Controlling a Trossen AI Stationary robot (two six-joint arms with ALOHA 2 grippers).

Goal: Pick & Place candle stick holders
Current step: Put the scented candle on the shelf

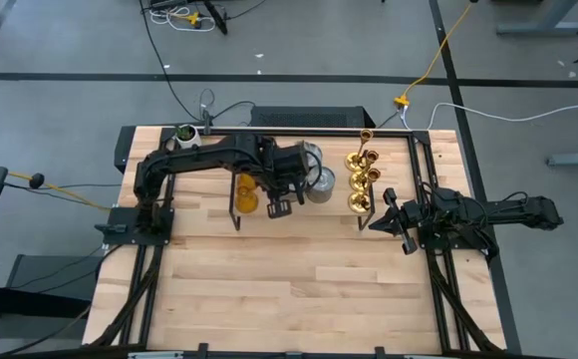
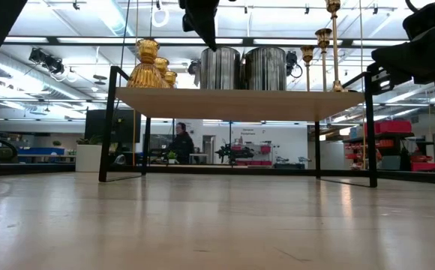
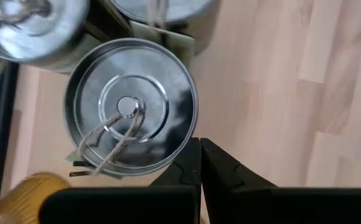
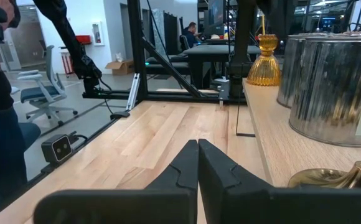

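Note:
A wooden rack (image 1: 299,214) with black wire sides stands at the table's far middle. On its shelf stand amber holders (image 1: 246,191) at the left, silver can-shaped holders (image 1: 319,186) in the middle and gold brass holders (image 1: 362,179) at the right. My left gripper (image 1: 279,207) hangs shut and empty above the shelf, just beside a silver can's lid (image 3: 131,106), which carries a ring and twine. The low view shows this gripper (image 2: 202,30) above the cans (image 2: 221,67). My right gripper (image 1: 374,221) is shut and empty at the rack's right end, near a brass base (image 4: 336,177).
A small whitish cup (image 1: 186,133) with green contents stands at the table's far left corner. Bare wood (image 1: 289,289) lies between the rack and the near edge. Cables run on the floor beyond the far edge. A person (image 2: 180,142) sits far off in the room.

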